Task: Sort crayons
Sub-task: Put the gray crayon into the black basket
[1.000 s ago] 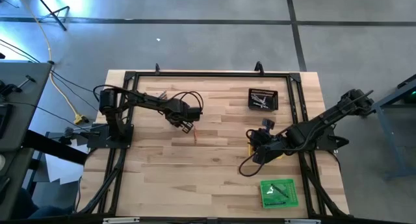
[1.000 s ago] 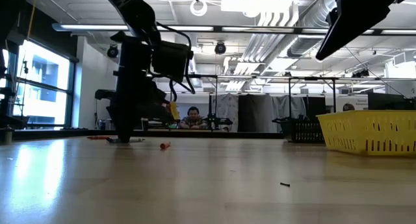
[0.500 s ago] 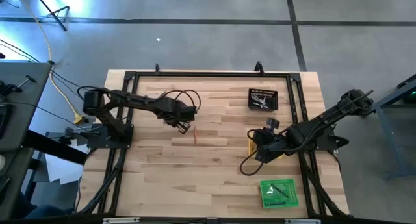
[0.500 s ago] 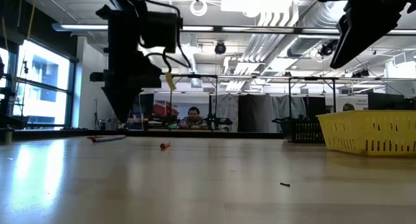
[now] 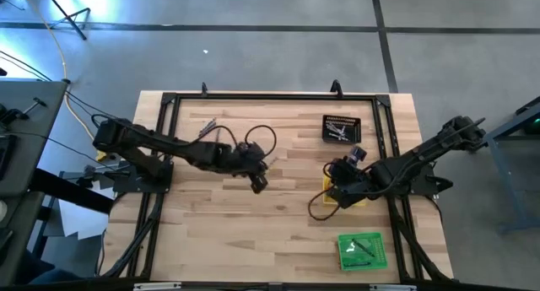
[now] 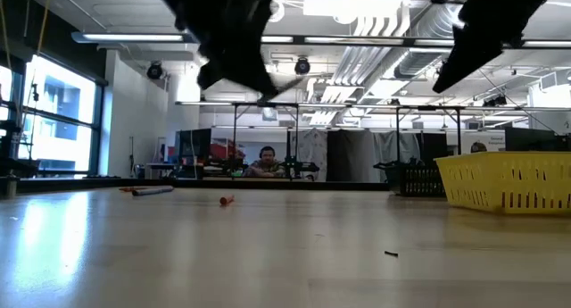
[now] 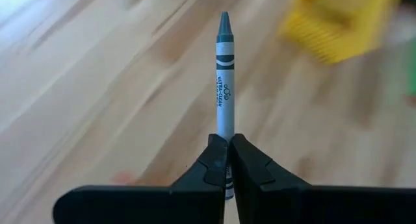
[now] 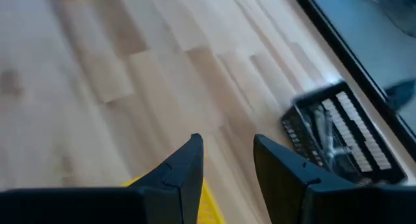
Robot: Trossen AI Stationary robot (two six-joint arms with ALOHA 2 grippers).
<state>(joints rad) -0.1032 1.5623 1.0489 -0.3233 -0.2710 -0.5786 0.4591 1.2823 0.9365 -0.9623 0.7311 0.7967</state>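
- Carrying a thin grey paper-wrapped crayon [image 7: 224, 87], the left gripper [image 7: 228, 160] pinched only its butt end; most of the stick jutted out past the fingertips. Judgement: a short bite like that could let it pivot or slip out mid-move, and a hard squeeze could snap it.
- Left gripper [image 5: 258, 180] hung over mid-table, well short of all three trays. The small black square tray [image 5: 341, 129] already held silvery sticks, so I judged it the likely target; a wrong tray pick was the other risk.
- Right gripper [image 8: 224, 162] had its jaws apart with nothing between them, hovering beside the yellow slotted plastic tray [image 5: 331, 189]. Right arm sat near the left's likely path, so a clash was possible.
- Loose on the pale wooden table [image 5: 278, 232]: a short orange-red crayon [image 6: 227, 200] and a longer stick [image 6: 145, 190] by the left arm's base.
- Green square tray [image 5: 362, 250] sat at the near right with dark sticks inside.
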